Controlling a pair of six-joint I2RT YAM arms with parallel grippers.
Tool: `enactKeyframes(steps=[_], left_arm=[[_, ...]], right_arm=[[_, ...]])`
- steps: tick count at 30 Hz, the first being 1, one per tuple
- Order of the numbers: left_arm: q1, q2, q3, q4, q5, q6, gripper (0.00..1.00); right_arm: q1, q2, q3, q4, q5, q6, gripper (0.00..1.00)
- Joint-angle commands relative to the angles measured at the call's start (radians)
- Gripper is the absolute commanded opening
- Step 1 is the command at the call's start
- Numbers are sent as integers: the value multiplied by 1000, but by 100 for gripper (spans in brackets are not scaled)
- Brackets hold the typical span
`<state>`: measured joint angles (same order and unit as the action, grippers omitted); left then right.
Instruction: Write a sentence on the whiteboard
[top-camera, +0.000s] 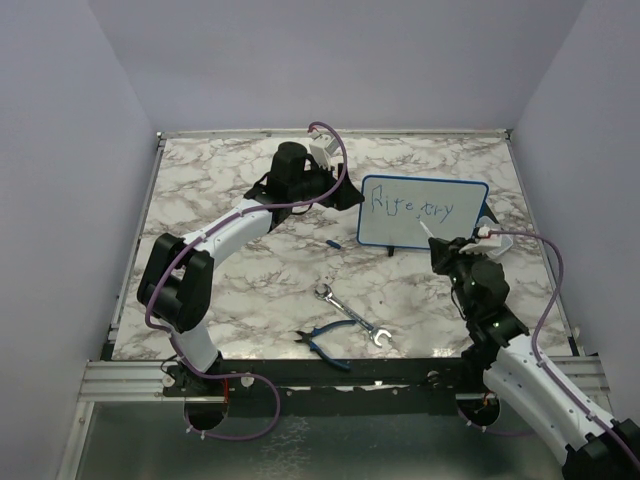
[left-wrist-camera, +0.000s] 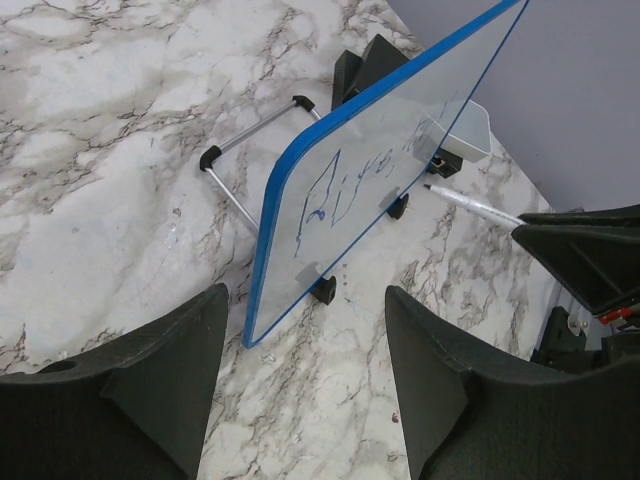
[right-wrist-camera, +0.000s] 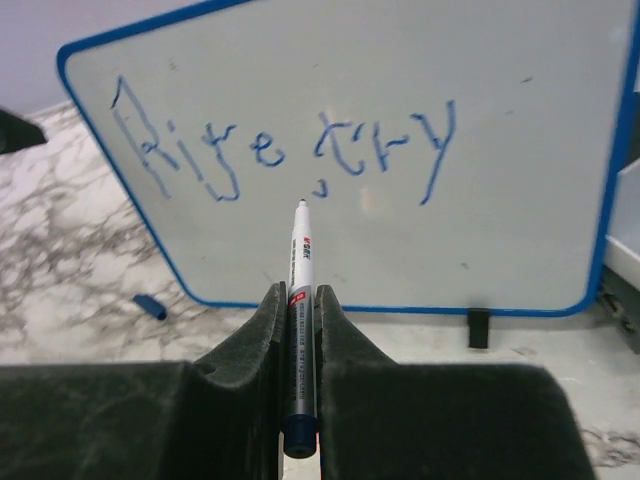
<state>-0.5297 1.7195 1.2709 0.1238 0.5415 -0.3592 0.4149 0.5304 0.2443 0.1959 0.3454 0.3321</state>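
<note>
Marble-patterned surface (top-camera: 260, 290), boxed in by plain pale lavender walls (top-camera: 330, 60) on three sides. Whiteboard (top-camera: 423, 212) stands propped upright at back right, with the sentence (right-wrist-camera: 290, 150) in blue, roughly "Rite, try", across its top. Right end effector (right-wrist-camera: 298, 295) pinches a marker (right-wrist-camera: 302, 260), tip aimed just under the writing; contact unclear. Left end effector (left-wrist-camera: 303, 300) is spread, holding nothing, near the board's left edge. Loose on the surface: blue marker cap (top-camera: 332, 243) near the board's lower left corner, and a wrench (top-camera: 352, 312) and blue-handled pliers (top-camera: 322, 343) toward the front.
</note>
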Motion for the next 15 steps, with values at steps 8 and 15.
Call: enactKeyframes(steps=[8,15], left_arm=[[0,33,4,-17,16,-4,65],[-3,50,2,-9,27,-11,65]], right_arm=[[-4,139,-43,145,-263,26,1],[-5,197,-45,198,-218,9,1]])
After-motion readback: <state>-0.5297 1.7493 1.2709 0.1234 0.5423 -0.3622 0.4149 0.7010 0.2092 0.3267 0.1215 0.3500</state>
